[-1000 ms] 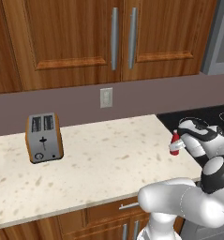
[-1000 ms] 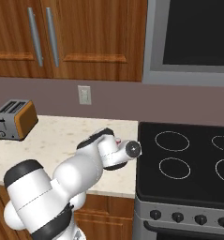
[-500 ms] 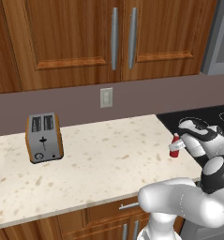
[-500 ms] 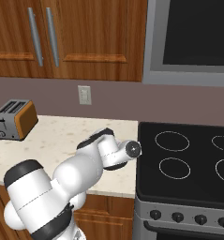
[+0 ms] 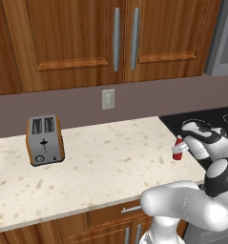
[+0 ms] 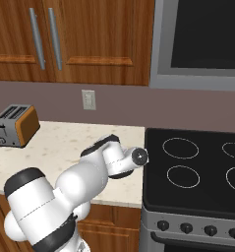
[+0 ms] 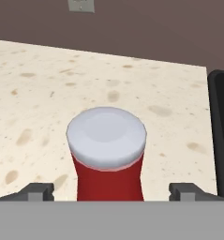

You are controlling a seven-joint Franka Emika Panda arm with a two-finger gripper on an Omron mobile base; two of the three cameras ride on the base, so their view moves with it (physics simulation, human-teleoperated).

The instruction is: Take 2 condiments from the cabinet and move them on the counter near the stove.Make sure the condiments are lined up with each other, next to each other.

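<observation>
Since the earlier frames the jaws have opened off the red bottle; the bottle has settled slightly lower, onto the desk, and the base is unmoved.

Left base view: red bottle [image 5: 178, 148] stands upright on the desk [image 5: 106, 162], at the right end near the stove [image 5: 201, 119], with the wrist just beside it. Toaster [image 5: 45, 139] sits well apart to the left.

Right base view: the arm covers the bottle; the desk ends at the stove edge [image 6: 146, 162].

Hand view: gripper [image 7: 111, 192] has its jaws wide, fingertips [image 7: 36, 191] on either side of the bottle [image 7: 108, 154], apart from it.

Progress, judged: first condiment placed; the second one is left to fetch from the cabinet. Open desk lies left of the bottle for it; stove edge close on the right.
</observation>
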